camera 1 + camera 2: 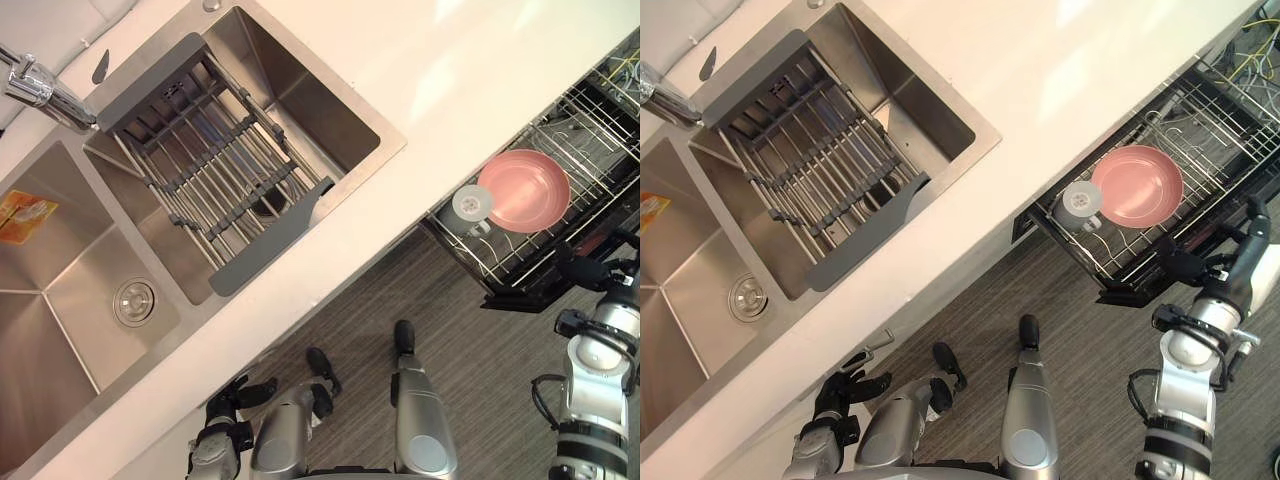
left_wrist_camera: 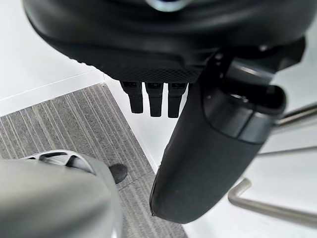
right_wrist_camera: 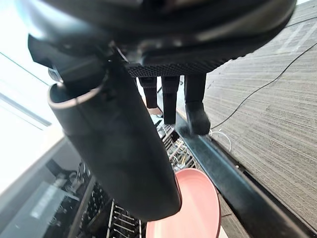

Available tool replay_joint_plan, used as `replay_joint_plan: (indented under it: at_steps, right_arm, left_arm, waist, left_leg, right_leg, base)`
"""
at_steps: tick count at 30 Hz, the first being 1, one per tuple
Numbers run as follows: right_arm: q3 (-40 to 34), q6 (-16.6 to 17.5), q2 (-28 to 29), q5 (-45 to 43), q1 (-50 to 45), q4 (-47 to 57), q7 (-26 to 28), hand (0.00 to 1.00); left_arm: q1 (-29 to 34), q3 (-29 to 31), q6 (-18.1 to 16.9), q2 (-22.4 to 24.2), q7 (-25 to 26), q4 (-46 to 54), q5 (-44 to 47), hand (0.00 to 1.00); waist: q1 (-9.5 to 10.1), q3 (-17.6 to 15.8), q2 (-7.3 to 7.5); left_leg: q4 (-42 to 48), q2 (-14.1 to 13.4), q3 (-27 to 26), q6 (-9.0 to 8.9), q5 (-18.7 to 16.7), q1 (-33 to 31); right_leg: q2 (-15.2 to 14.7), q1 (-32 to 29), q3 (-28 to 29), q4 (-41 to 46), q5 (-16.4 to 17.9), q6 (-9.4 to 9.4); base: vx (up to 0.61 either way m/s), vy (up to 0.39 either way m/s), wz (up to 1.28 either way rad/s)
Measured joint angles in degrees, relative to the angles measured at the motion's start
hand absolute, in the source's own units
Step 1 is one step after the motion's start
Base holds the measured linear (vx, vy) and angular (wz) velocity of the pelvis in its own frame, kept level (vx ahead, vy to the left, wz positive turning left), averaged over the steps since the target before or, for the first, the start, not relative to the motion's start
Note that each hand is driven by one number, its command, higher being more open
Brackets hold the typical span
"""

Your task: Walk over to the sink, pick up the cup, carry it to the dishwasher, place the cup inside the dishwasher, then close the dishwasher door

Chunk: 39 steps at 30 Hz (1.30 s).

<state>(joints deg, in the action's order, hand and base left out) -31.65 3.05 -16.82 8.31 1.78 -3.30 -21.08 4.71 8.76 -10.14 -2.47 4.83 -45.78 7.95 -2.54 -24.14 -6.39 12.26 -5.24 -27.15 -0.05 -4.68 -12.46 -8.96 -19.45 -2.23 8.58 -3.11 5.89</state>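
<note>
One small white cup (image 1: 472, 203) stands on end, axis vertical, in the silver wire dishwasher rack's (image 1: 590, 140) corner, beside a round pink bowl (image 1: 524, 190). Right hand (image 1: 1220, 268), fingers released, sits at the rack's outer edge. Left hand (image 1: 228, 400) hangs released below the white countertop (image 1: 450, 60).

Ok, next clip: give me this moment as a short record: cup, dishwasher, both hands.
cup: in the dishwasher rack, beside a pink dish
dishwasher rack: pulled out from under the counter; door not yet closed
right hand: open, fingertips at the dishwasher's dark front edge
left hand: open, low by the counter front, holding nothing
sink: drying rack across one basin
left to do: close the door
</note>
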Motion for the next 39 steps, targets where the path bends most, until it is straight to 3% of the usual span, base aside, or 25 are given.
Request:
replay_joint_plan:
  at_steps: [13,19,30,39]
  right_arm:
    - [-6.8,3.0,7.8,-13.6,-7.7,6.5,-3.1,0.9]
    - [-6.7,4.1,7.9,-21.7,-6.7,2.1,-2.1,0.9]
    - [-3.6,5.1,5.0,-36.3,0.1,-8.1,5.3,0.9]
    - [-1.4,8.2,3.7,-45.7,2.6,-11.8,5.9,0.9]
  left_arm:
    - [0.0,1.7,0.3,1.6,0.0,0.7,-0.1,0.9]
    - [0.0,2.1,0.3,1.5,0.1,0.7,0.0,0.9]
    - [-1.2,2.1,0.7,0.3,0.1,1.1,0.2,0.9]
    - [-1.2,2.0,0.8,-2.2,-0.5,2.2,0.4,0.9]
  waist:
    - [1.49,0.0,0.49]
    - [2.02,0.0,1.46]
    - [3.46,-0.3,2.35]
    - [3.32,-0.7,3.4]
  left_leg:
    - [3.1,-1.9,1.2,-0.6,-2.0,0.5]
    - [4.4,-2.6,1.2,-1.08,-2.8,0.3]
    - [5.5,-3.3,1.6,-1.41,-3.0,-1.1]
    - [4.6,-2.6,3.2,-1.58,-2.2,-2.0]
  right_leg:
    - [0.6,1.6,-1.9,2.5,2.3,-0.52]
    - [0.7,0.6,-1.9,5.1,4.1,-0.8]
    - [0.9,-1.7,-2.0,8.6,6.0,-1.26]
    - [0.2,-2.5,-3.3,9.7,6.7,-1.44]
  base:
    - [0.01,-0.008,0.03]
    - [0.0,0.0,0.0]
    - [0.0,-0.014,0.01]
    - [0.0,-0.018,0.09]
